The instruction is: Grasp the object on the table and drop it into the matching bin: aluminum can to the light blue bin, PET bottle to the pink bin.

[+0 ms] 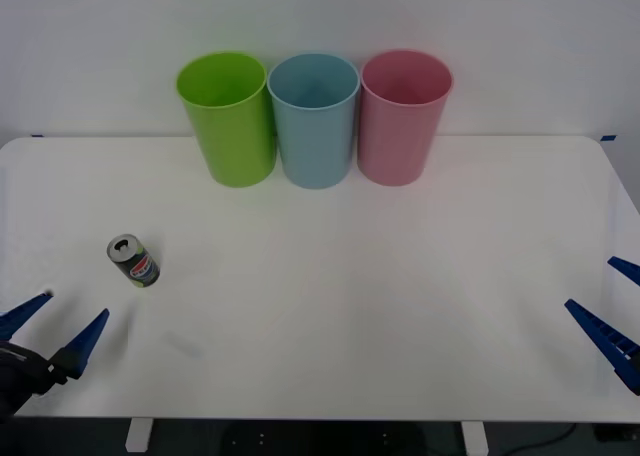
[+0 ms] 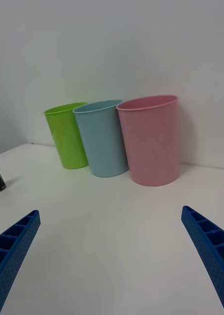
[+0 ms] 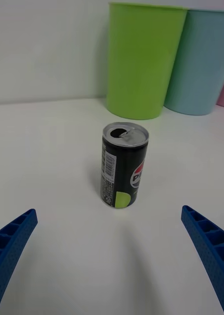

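Left gripper (image 1: pixel 58 321) wide open just short of the upright can (image 1: pixel 134 261); a crooked approach could easily tip it, right gripper (image 1: pixel 612 306) open, idle

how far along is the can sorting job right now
Nothing looks done yet: the can stands upright on the table, untouched. In hand: the left tool sits open just short of it. The right tool waits open at the table's right edge. Left: grasp, carry, drop into the light blue bin.

Partial "PE" on aluminum can (image 3: pixel 124 165)
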